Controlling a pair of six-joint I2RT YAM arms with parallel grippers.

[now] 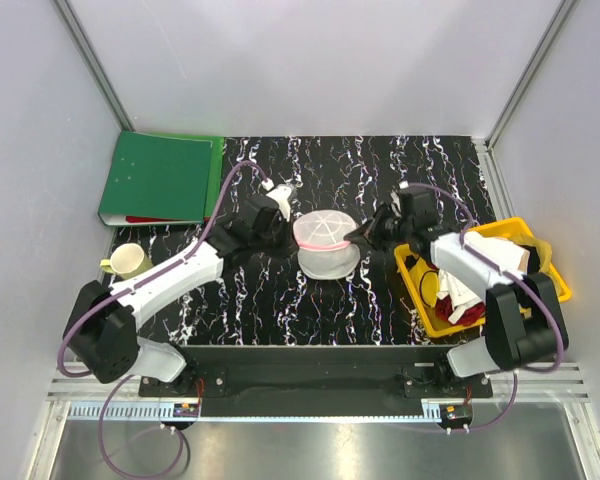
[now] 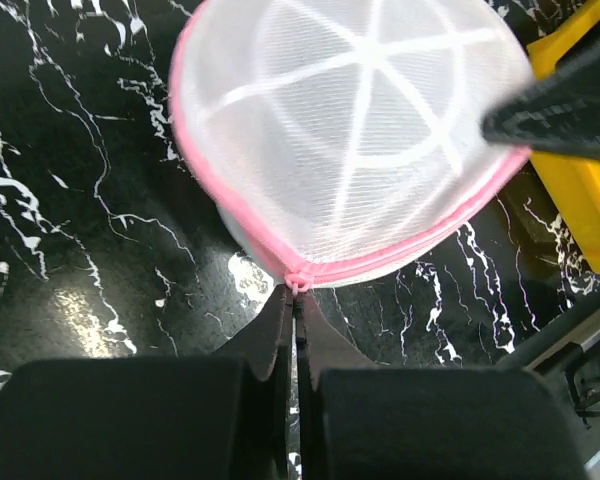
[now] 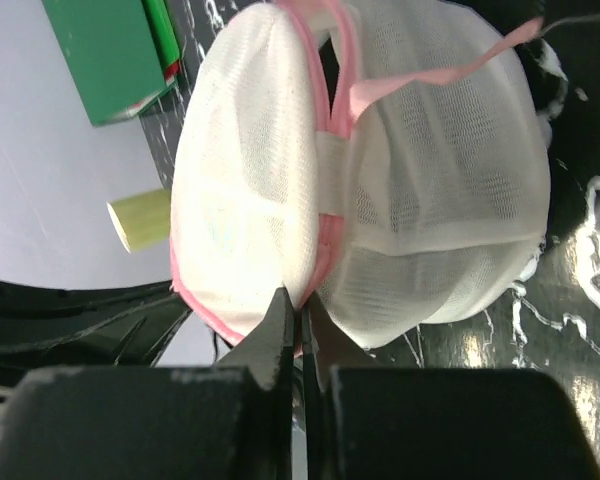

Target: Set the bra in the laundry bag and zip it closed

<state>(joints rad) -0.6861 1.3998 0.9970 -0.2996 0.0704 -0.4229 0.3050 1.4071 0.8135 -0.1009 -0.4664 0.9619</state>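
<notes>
Mesh bag, top view: we see the white laundry bag [image 1: 325,242] standing at the middle of the black marbled table [image 1: 310,310], its spoked round end facing up.
Left arm, top view: the left arm [image 1: 170,275] stretches from its base at 7 o'clock up toward the centre. Its wrist is turned so that the left gripper [image 1: 290,230] meets the bag at the bag's 9 o'clock edge.
Right arm, top view: the right arm [image 1: 480,260] rises from 5 o'clock and folds back over the yellow basket [image 1: 415,290]. It brings the right gripper [image 1: 358,236] to the bag's 3 o'clock edge.
Surroundings, top view: a green binder [image 1: 160,178] lies at 10 o'clock on the table, and a cup [image 1: 128,261] sits at 8 o'clock just beside the left arm.
Left grip, left wrist view: we find both fingers pressed together, pinching a small tab on the pink rim [image 2: 298,278] at the bag's 6 o'clock. The round end fills the frame above them.
Far side, left wrist view: a dark, blurred tip of the right gripper comes in at 2 o'clock and reaches the bag's edge.
Right grip, right wrist view: the fingers are closed tight on the pink rim where the round end joins the mesh wall, at 6 o'clock of the frame.
Bag, right wrist view: we see it edge-on, with a pink strap [image 3: 460,65] trailing off toward 1 o'clock.
Background, right wrist view: the left arm shows dark at 8 o'clock, with the cup at 9 and the binder at 11.
</notes>
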